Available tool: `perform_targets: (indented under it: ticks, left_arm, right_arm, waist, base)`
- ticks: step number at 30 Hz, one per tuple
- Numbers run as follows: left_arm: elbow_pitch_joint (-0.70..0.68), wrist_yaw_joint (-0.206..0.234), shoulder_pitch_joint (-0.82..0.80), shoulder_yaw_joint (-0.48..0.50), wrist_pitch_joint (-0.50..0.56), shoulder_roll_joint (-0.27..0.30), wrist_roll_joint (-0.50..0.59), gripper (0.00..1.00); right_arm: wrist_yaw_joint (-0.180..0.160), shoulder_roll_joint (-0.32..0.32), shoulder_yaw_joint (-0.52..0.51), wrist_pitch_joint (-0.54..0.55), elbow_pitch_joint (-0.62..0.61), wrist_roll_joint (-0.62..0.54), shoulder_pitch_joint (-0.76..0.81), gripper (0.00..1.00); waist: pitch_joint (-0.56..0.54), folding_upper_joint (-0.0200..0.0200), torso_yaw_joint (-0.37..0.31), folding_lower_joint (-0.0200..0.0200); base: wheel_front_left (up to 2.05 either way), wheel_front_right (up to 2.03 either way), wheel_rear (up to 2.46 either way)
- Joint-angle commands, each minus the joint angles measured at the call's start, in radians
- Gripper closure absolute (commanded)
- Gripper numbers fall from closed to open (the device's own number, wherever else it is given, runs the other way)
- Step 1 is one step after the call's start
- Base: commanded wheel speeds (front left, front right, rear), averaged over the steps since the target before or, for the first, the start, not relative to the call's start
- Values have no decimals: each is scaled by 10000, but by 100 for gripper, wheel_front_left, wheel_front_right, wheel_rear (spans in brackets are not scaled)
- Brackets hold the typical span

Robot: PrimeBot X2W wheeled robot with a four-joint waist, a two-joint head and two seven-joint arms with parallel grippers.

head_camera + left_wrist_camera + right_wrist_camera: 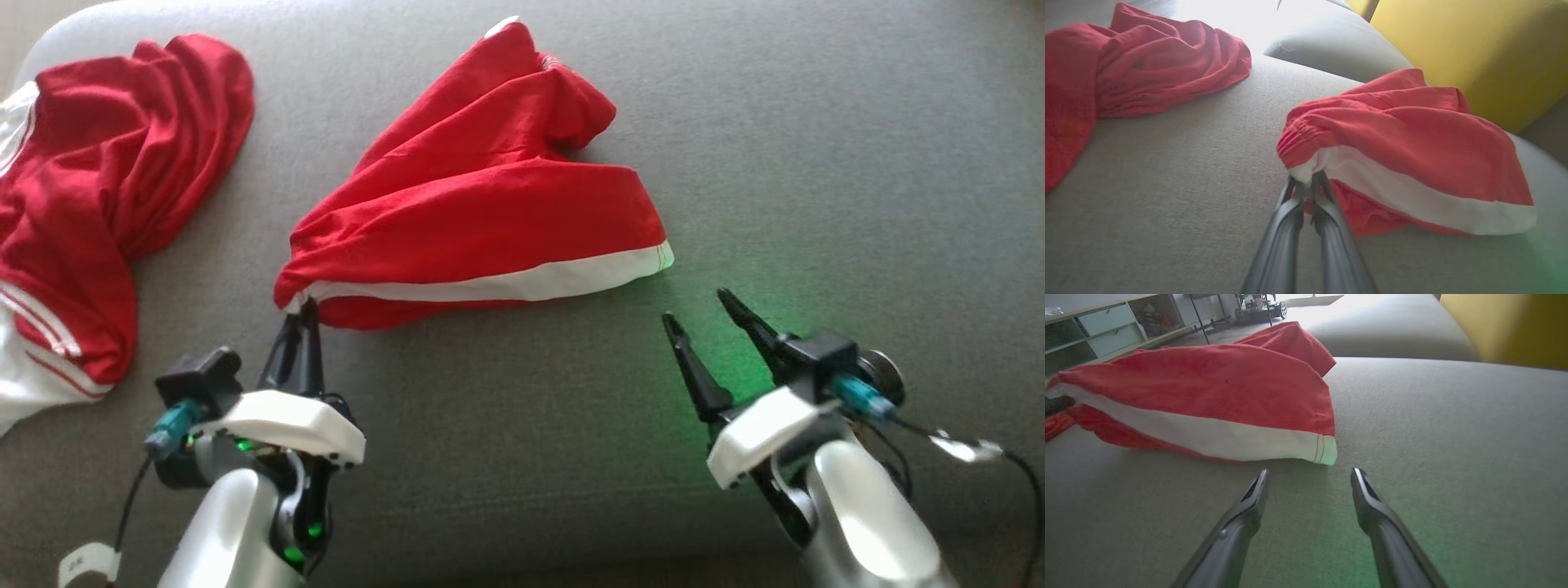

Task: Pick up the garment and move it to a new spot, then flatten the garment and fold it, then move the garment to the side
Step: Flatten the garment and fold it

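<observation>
The garment (473, 204) is a bunched red piece with a white band along its near hem, lying mid-surface on the grey cushion (816, 163). My left gripper (304, 314) is shut on the garment's near-left corner, and in the left wrist view the gripper (1306, 179) pinches gathered white-and-red cloth of the garment (1404, 134). My right gripper (694, 305) stands open just short of the hem's right end and holds nothing. In the right wrist view the gripper (1309, 471) points at the white corner of the garment (1208, 384), a small gap away.
A second crumpled red-and-white garment (98, 188) lies at the far left edge of the cushion, also seen as a red heap (1126, 69). A yellow cushion (1474, 49) rises behind the work area. Shelving (1098, 326) stands beyond the sofa.
</observation>
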Motion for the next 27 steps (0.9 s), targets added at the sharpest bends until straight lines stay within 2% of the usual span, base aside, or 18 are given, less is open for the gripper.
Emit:
perform_targets:
  ticks: [1, 6, 13, 17, 19, 20, 22, 27]
  left_arm:
    - [-371, 72, -166, 484, -53, 204, 98, 100]
    - [-401, 32, -317, 628, -53, 188, 237, 100]
    - [-326, 13, -472, 643, -53, 81, 408, 100]
    - [-260, -46, -598, 654, -53, 8, 459, 100]
    - [-232, -85, -656, 656, -53, -25, 495, 100]
    - [-214, -105, -681, 656, -53, -42, 511, 100]
    - [-176, -141, -722, 663, -53, -76, 541, 100]
    - [-143, -227, -757, 765, -53, -105, 621, 100]
  right_arm:
    - [-4, -45, 357, -67, 111, 34, -666, 0]
    - [-4, -45, 620, -67, 1451, 373, -1695, 0]
    - [-4, -45, 1655, -67, 3217, 3213, -2769, 0]
    - [-4, -45, 2288, -67, 3936, 3732, -3274, 0]
    - [-4, -45, 2455, -67, 4062, 3668, -3451, 16]
    - [-4, -45, 2478, -67, 4079, 3639, -3497, 39]
    - [-4, -45, 2551, -67, 4093, 3615, -3521, 100]
    - [-4, -45, 2522, -67, 4027, 3484, -3383, 100]
  waist:
    - [117, 0, 139, 0]
    - [337, 0, 346, 0]
    - [589, 0, 467, 0]
    - [709, 0, 523, 0]
    - [753, 0, 550, 0]
    - [765, 0, 567, 0]
    - [770, 0, 597, 0]
    - [607, 0, 629, 0]
  base:
    - [0, 0, 0]
    - [0, 0, 0]
    - [0, 0, 0]
    - [0, 0, 0]
    - [0, 0, 0]
    - [0, 0, 0]
    - [0, 0, 0]
    - [0, 0, 0]
